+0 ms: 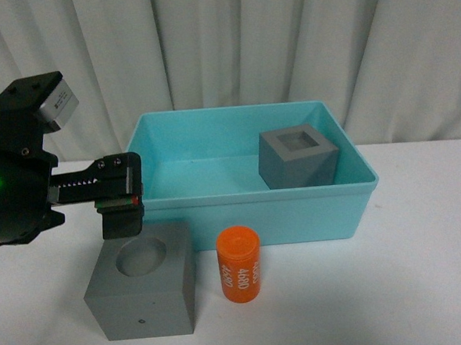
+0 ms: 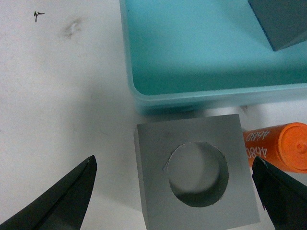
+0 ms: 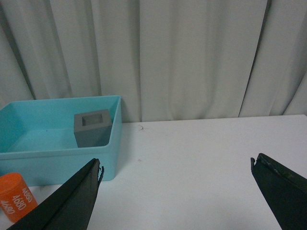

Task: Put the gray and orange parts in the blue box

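The gray cube with a round recess [image 1: 143, 283] stands on the white table in front of the blue box [image 1: 296, 215]. The orange cylinder [image 1: 239, 264] stands upright right of it. The gray cube with a square recess [image 1: 298, 156] sits inside the box at its right. My left gripper [image 1: 121, 203] is open and hovers just above the round-recess cube. In the left wrist view its fingers [image 2: 72, 196] straddle that cube [image 2: 153, 143], with the cylinder [image 2: 278, 146] beside it. My right gripper [image 3: 175, 162] is open and empty over bare table, well away from the box [image 3: 57, 163].
White curtains [image 1: 231, 47] hang behind the table. The box's floor left of the square-recess cube is bare [image 1: 199, 178]. A small dark mark [image 2: 38, 15] lies on the table near the box corner.
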{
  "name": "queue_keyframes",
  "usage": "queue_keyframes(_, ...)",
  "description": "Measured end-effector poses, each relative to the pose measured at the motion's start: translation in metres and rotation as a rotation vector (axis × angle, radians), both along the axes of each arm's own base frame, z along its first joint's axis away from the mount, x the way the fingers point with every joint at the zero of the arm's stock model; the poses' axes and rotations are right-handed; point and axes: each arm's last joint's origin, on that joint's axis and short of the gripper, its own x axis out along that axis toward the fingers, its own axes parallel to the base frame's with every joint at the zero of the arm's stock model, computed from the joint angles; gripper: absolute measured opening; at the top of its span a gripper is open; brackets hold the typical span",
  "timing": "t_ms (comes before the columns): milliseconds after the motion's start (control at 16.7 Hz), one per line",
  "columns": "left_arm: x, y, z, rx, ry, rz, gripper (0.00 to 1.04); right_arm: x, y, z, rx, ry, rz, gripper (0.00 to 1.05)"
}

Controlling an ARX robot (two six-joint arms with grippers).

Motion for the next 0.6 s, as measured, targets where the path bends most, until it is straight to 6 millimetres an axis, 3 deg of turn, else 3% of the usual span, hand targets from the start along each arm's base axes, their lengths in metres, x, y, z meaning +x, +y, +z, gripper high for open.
queue_keyframes(598,-0.001,-0.003,-0.022,0.043,0.043,-0.04,0.98,0.0,0.0,0.0,0.0,0.0,0.0,0.98)
